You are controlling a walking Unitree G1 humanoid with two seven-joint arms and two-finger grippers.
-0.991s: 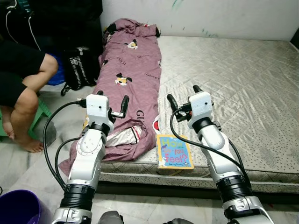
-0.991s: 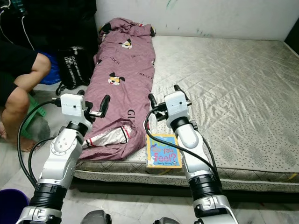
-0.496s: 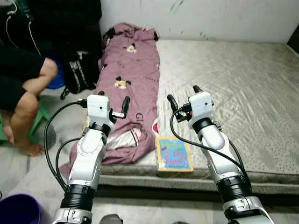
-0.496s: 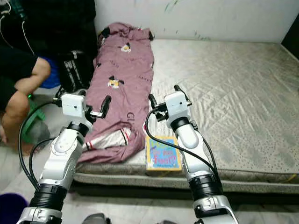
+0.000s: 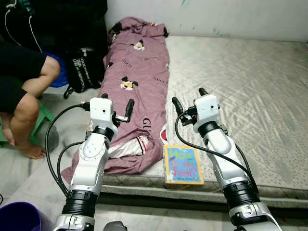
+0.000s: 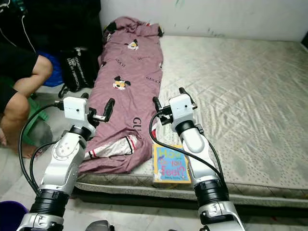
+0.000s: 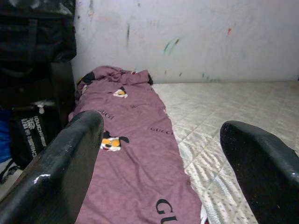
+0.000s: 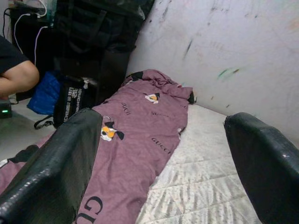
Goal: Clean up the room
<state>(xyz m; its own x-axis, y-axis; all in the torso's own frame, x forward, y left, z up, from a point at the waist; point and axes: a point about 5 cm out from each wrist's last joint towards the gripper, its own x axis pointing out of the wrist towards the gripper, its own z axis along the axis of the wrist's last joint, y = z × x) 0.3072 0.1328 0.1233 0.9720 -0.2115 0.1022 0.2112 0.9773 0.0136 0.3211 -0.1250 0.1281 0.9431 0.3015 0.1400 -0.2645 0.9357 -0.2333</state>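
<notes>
**Inspector A:** We start nearest the robot. A purple bucket [image 5: 19, 216] stands on the floor at its left. On the near edge of the mattress [image 5: 250, 82] lies a colourful children's book [image 5: 183, 165], flat, cover up, just beside the hem of the blanket.

**Inspector B:** And the pincers?

**Inspector A:** We find the left pincer [image 5: 115, 103] held over the near end of the maroon blanket [image 5: 139, 82], and the right pincer [image 5: 188, 99] held above the mattress, just beyond the book. Both have fingers spread apart and hold nothing; neither touches the bedding.

**Inspector B:** How do we judge the handling?

**Inspector A:** The book looks thin, light and stiff. Lying flat, it offers little to pinch from above; we judge the edge nearest the mattress border the best hold. The blanket is soft and limp and would sag and trail; a bunched fold near its crumpled near end, where it droops off the mattress, should take a firmer grip than the flat middle.

**Inspector B:** Farther off?

**Inspector A:** A person's bare legs [image 5: 21, 101] at the left, a black bag [image 5: 83, 70] beyond them, then the marked wall [image 5: 216, 14].
</notes>
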